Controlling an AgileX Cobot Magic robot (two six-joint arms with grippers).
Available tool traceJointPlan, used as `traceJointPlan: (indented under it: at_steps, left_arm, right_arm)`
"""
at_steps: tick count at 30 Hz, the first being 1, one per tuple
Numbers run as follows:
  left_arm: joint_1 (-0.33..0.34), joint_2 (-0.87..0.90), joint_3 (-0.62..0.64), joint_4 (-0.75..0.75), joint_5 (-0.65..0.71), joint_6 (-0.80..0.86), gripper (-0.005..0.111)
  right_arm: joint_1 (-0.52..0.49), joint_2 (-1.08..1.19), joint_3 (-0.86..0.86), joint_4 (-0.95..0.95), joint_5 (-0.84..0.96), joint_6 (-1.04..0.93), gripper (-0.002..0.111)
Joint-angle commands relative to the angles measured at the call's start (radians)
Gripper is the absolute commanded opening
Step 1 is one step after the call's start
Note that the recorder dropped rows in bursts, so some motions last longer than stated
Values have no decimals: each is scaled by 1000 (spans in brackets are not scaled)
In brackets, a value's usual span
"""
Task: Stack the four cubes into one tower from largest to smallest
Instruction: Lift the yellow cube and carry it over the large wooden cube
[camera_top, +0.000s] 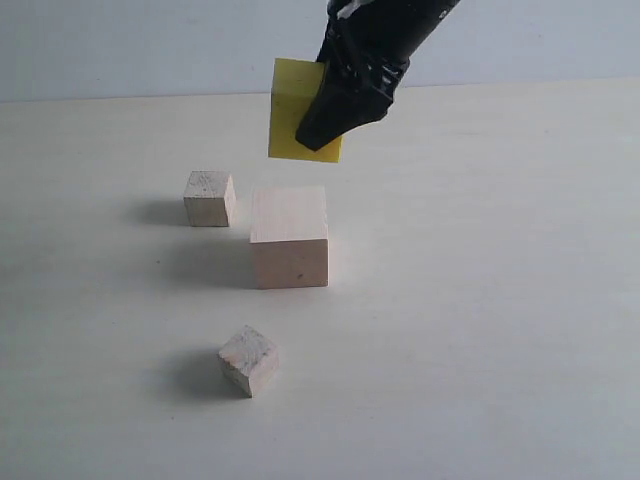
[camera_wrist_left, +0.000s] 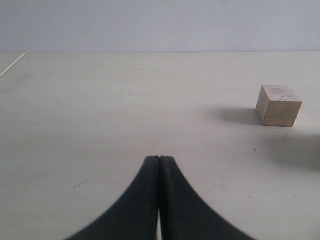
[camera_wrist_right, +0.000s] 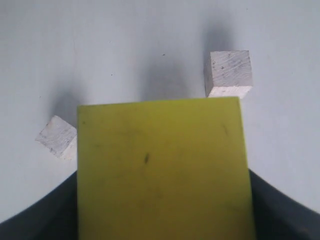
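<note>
Clamped in the right jaws, closed against two opposite faces: yellow cube (camera_top: 290, 115), up in the air and clear of the desk (camera_top: 480, 300). Hanging over the large pale cube (camera_top: 290, 237), seemingly a little toward its far side in the exterior view and slightly tilted, so not yet square with the top face below. In the right wrist view, filling the lower middle of the frame (camera_wrist_right: 162, 170) and hiding the large cube entirely; a fair sign of being nearly overhead, though impossible to tell the exact offset. Calls for lowering straight down, probably with a small draw toward the near edge and a levelling, before any release. Resting on the desk, apart from each other and from the large cube: far small cube (camera_top: 209, 198) beside its far left corner, near small cube (camera_top: 248, 360) in front and a little left. Left jaws pressed together on nothing, held above bare desk, with one small cube (camera_wrist_left: 278, 105) well ahead and to the side; out of the exterior view, so likely no part in this placement. Nothing stacked as yet
</note>
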Motion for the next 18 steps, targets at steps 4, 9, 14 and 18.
traceJointPlan:
  at_steps: [4, 9, 14, 18]
  left_arm:
    - [2, -6, 3, 0, -9, -3, 0]
    - [2, -6, 3, 0, -9, -3, 0]
    - [2, -6, 3, 0, -9, -3, 0]
    - [2, -6, 3, 0, -9, -3, 0]
  right_arm:
    - [8, 64, -2, -5, -1, -75, 0]
    - [57, 88, -2, -54, -9, -79, 0]
    - [112, 111, -2, -167, -73, -49, 0]
    - [115, 126, -2, -185, -123, 30, 0]
